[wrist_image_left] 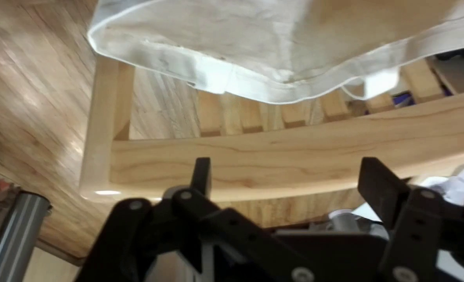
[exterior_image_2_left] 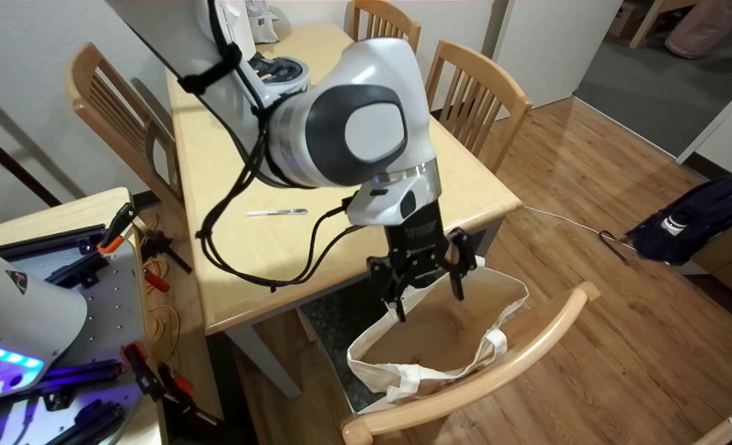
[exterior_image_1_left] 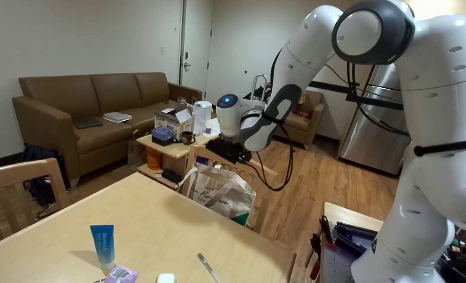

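Exterior view | canvas bag (exterior_image_2_left: pixel 446 337) | below gripper (exterior_image_2_left: pixel 430 307) (2 jaws spread)

A blue Biore tube (exterior_image_1_left: pixel 104 244) and a pen (exterior_image_1_left: pixel 206 264) shared a pale wooden table (exterior_image_1_left: pixel 158 212). Stacked papers (exterior_image_1_left: pixel 117 116) lay on a brown sofa (exterior_image_1_left: pixel 63 94) along the wall (exterior_image_1_left: pixel 87 35), while a dark backpack (exterior_image_2_left: pixel 693 213) sat on the floor (exterior_image_2_left: pixel 613 167).

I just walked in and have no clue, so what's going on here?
A robot arm has its tool hanging open and holding nothing, near the mouth of an open tote bag that stands on a chair. Whether it's right over the opening is hard to tell. A pen and a blue tube are on the table alongside. Whether anything is in the bag, I can't make out.
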